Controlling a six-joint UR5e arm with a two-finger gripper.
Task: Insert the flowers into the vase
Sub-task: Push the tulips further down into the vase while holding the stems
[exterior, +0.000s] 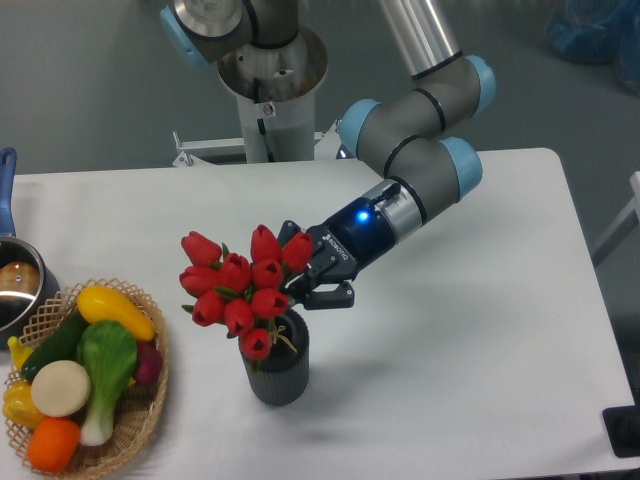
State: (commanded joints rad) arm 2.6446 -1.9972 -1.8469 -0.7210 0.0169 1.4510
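A robot arm's tool [312,277] reaches in from the right, its fingers at the red tulip flowers [240,285]. The bunch sits in the mouth of the dark ribbed vase [275,370], directly below the tool on the white table [480,350]. Far left of the tool sits a wicker basket [140,420] of toy vegetables.

stems: we cannot see them, red buds of the flowers [240,285] cover the mouth of the vase [275,368] | gripper [312,282]: fingertips lost behind the buds, we cannot tell the jaws' state | metal pot [14,285]: cut by left edge | wicker basket [135,420]: bottom cropped
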